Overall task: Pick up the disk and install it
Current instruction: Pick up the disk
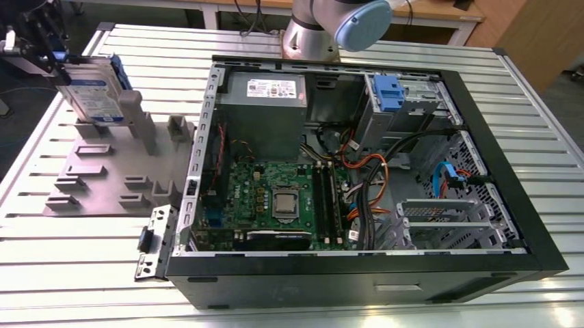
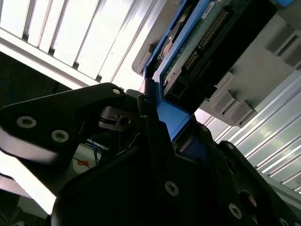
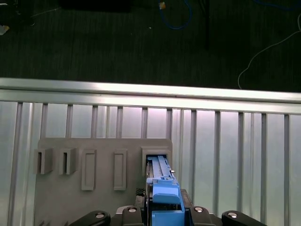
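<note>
The disk [image 1: 94,93] stands on edge at the exterior view's far left, silver-grey with a white-and-blue label and a blue carrier. Its lower end sits at a slot of the grey holder plate [image 1: 105,174]; I cannot tell whether it rests in the slot. My gripper [image 1: 53,60] is shut on the disk's upper end. In the first wrist view the blue carrier of the disk [image 3: 162,188] runs from my gripper [image 3: 164,213] into the holder's slot [image 3: 155,157]. In the second wrist view my black fingers [image 2: 155,136] press against the disk's [image 2: 202,42] blue frame.
An open black computer case [image 1: 511,171] lies on the slatted metal table [image 1: 73,273], with a motherboard [image 1: 273,198], a grey power supply [image 1: 264,92] and a drive bay holding a blue carrier [image 1: 388,89]. The arm's base [image 1: 315,31] stands behind the case. The table edge lies just beyond the holder.
</note>
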Controlling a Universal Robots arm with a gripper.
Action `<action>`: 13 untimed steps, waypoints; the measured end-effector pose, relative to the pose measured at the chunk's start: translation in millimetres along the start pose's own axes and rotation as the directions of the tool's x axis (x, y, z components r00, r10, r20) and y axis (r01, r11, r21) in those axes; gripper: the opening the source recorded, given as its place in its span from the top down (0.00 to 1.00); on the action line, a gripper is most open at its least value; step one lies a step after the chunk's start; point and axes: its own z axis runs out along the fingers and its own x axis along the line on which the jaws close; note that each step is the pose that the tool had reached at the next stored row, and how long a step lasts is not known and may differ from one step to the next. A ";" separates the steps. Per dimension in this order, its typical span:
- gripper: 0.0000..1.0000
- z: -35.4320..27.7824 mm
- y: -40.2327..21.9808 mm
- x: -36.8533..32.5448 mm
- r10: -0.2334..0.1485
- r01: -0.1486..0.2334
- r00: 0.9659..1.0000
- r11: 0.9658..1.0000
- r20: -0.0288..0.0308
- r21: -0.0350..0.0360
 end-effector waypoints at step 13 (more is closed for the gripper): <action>0.63 -6.2 0.2 -0.3 0.000 0.000 1.000 1.000 0.000 0.000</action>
